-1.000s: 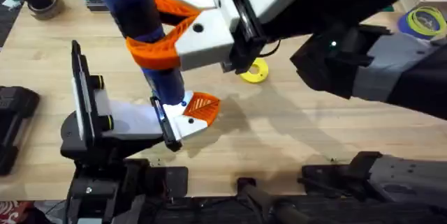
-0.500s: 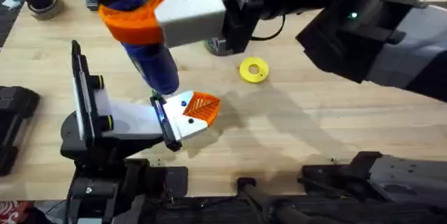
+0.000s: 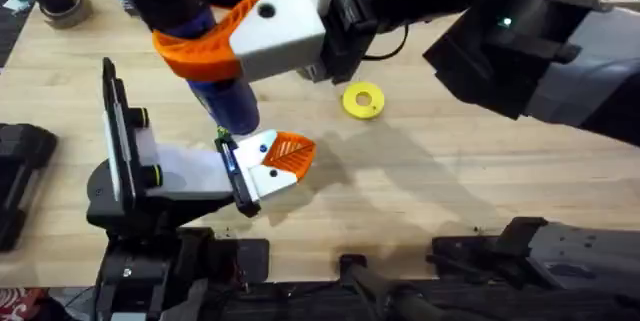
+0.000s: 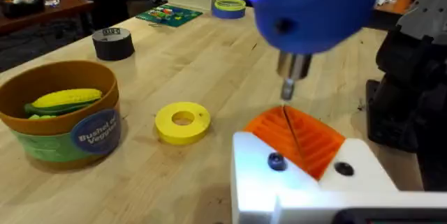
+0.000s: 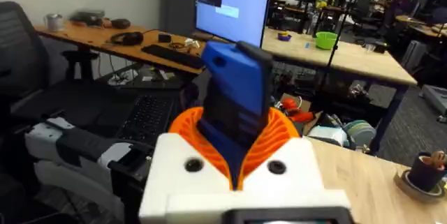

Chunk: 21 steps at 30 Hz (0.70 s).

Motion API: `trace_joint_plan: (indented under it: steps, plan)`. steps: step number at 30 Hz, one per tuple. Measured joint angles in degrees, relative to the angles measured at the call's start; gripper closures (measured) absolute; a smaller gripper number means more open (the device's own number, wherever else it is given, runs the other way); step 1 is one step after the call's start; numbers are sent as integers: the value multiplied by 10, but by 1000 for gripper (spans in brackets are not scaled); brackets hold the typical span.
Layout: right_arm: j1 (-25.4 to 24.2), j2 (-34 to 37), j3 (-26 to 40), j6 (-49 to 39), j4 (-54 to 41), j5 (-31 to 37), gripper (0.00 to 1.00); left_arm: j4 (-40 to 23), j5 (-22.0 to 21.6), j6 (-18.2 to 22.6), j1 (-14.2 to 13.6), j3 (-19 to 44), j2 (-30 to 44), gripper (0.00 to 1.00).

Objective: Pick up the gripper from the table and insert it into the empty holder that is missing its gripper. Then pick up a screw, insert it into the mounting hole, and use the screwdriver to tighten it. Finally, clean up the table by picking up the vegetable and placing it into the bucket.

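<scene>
My right gripper (image 3: 232, 43) reaches across the table (image 3: 430, 176) and is shut on the blue screwdriver (image 3: 215, 81), which stands tilted; in the right wrist view the screwdriver (image 5: 237, 105) sits between the orange pads. Its silver bit (image 4: 288, 107) hangs just over the orange gripper (image 4: 302, 139), which is seated in the white holder (image 4: 307, 182). A dark screw (image 4: 276, 160) sits in that holder's hole. The holder (image 3: 255, 173) is both fingers of my left gripper (image 3: 200, 168), which is shut and holds nothing. The bucket (image 4: 66, 130) holds the yellow vegetable (image 4: 64, 100).
A yellow disc (image 3: 362, 100) lies on the table right of the holder. A black tape roll (image 4: 112, 42) and a blue-yellow tape roll (image 3: 605, 31) lie farther off. Another dark tape roll (image 3: 62, 3) is at the far left. The right arm's body looms over the upper right.
The right gripper has swung the screwdriver's upper end to the left, tilting it more. The bit stays by the holder. The left arm has not moved.
</scene>
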Motion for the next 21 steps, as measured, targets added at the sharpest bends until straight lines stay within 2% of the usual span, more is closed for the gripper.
trace_joint_plan:
  steps: [21]
  plan:
    - [-9, 0, -14, -6, -1, -4, 977, 0, 0, 0, 0, 0, 0, 997]
